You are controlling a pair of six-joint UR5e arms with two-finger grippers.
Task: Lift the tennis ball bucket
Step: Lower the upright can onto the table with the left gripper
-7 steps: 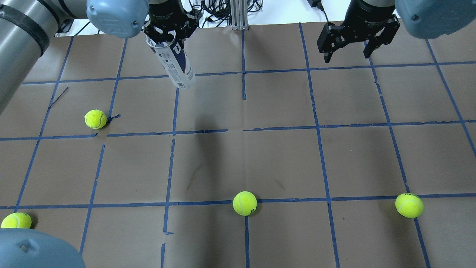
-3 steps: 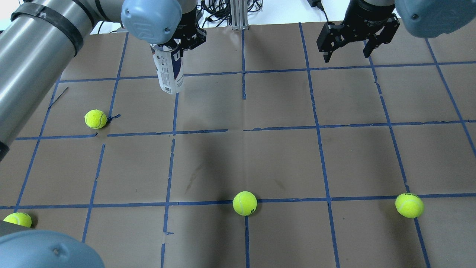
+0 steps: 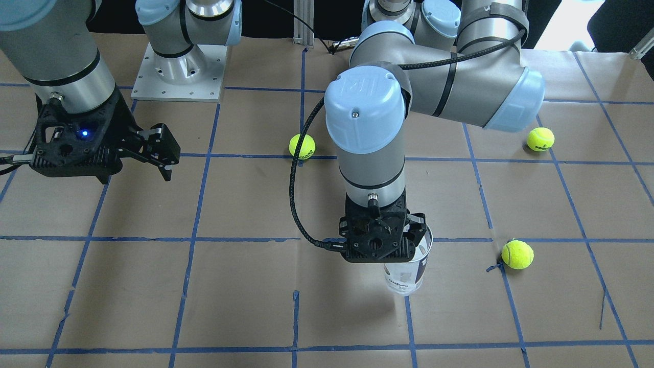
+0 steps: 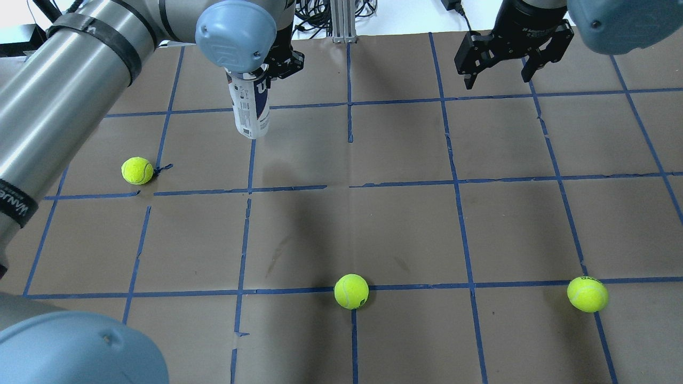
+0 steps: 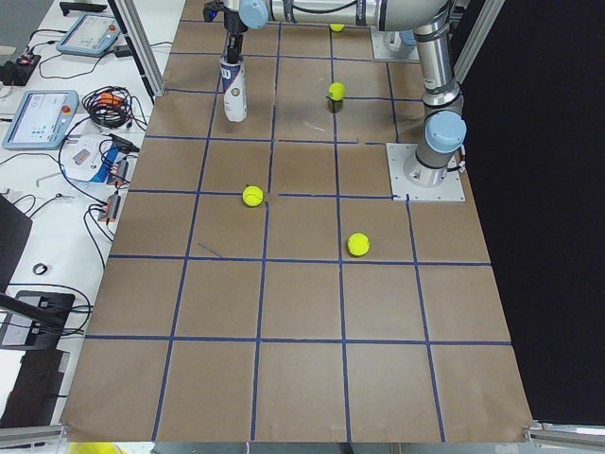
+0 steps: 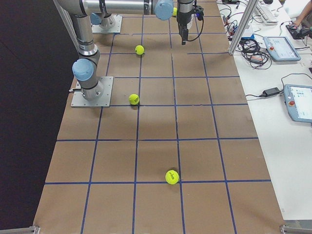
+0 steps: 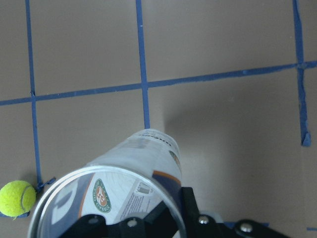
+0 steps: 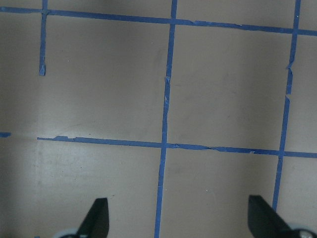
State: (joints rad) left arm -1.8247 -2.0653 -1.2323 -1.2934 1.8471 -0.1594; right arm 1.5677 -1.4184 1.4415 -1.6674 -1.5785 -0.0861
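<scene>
The tennis ball bucket (image 4: 249,109) is a clear can with a white and navy label. It hangs nearly upright at the far left of the table. My left gripper (image 4: 255,73) is shut on its open silver rim from above, as the front view (image 3: 409,245) also shows. The bucket (image 3: 407,273) looks empty in the left wrist view (image 7: 133,183). Its bottom is close to the paper, and I cannot tell whether it touches. My right gripper (image 4: 500,79) is open and empty above the far right of the table, and it also shows in the right wrist view (image 8: 179,223).
Four tennis balls lie on the brown paper with its blue tape grid: one left of the bucket (image 4: 137,170), one at the near left, one at the near middle (image 4: 351,291), one at the near right (image 4: 587,294). A metal post (image 4: 341,21) and cables are at the far edge.
The bucket has swung from a clear tilt to nearly upright in my left gripper. The left arm's wrist and forearm have shifted right. The right arm has not moved.
</scene>
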